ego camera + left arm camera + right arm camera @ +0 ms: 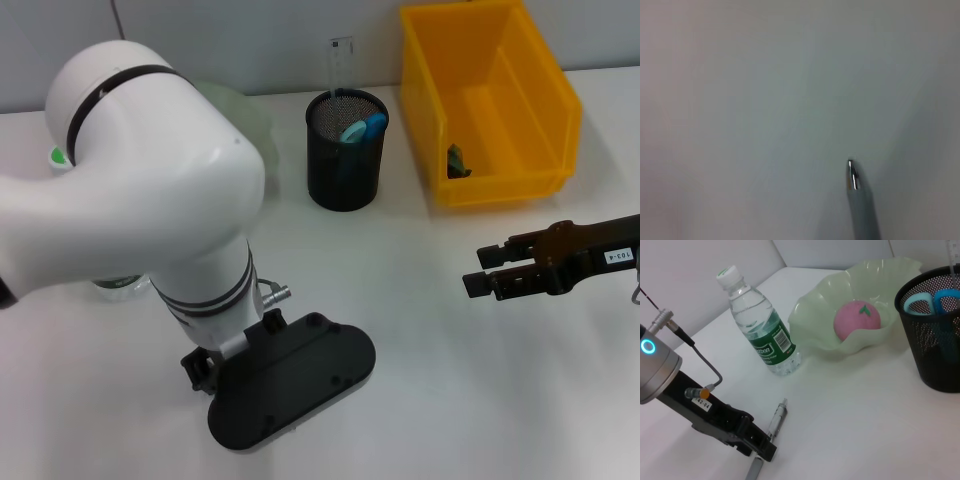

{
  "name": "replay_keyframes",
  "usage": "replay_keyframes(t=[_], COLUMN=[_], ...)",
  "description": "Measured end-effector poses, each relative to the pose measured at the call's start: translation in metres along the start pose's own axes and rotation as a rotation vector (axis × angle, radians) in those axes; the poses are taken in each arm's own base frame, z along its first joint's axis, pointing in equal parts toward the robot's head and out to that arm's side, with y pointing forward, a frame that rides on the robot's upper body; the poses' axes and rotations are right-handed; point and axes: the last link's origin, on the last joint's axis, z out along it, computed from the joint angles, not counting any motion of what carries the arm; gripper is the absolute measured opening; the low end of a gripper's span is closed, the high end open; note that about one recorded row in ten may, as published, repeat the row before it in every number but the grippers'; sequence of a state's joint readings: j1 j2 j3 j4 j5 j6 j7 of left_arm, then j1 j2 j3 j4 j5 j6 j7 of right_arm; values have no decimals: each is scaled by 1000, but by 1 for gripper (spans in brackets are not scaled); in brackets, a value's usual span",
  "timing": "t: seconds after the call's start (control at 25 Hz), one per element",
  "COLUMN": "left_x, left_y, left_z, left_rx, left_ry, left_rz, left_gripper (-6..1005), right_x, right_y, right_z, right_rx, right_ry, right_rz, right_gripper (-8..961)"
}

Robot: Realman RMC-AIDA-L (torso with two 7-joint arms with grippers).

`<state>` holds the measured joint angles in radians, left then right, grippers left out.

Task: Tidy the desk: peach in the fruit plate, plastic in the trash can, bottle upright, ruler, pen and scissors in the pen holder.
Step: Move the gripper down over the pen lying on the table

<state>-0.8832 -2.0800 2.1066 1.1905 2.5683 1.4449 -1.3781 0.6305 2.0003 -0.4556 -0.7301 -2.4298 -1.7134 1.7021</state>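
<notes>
Lab bench, white table (pixel 420 330), yellow bin (pixel 490 100)

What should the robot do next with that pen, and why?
Probably close the left hand on the pen and lift it. The pen lies flat on the desk by that hand, while the scissors already stand in the holder; the right hand hovers apart.

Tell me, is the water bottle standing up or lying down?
Upright: the water bottle stands on its base, cap on top, beside the fruit plate.
</notes>
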Motion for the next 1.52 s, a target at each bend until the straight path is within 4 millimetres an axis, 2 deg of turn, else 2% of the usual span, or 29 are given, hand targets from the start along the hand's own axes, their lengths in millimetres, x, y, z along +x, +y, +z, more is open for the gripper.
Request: replay_keyframes(t=[0.08,1.16,1.52], left_x=[0,-3,-3], left_y=[-1,-3,-3], left_z=[-1,4,3], left_rx=[0,-13,-13], left_ry=[4,3,8], left_rz=[-3,-26,-31], left_gripper=[481,474,342], right_x=[0,1,2], right_y=[0,0,0], right_z=[0,0,0], right_rx=[0,1,1], right_ry=[0,2,2], right_rz=[0,3,4], right_gripper=[666,666,666])
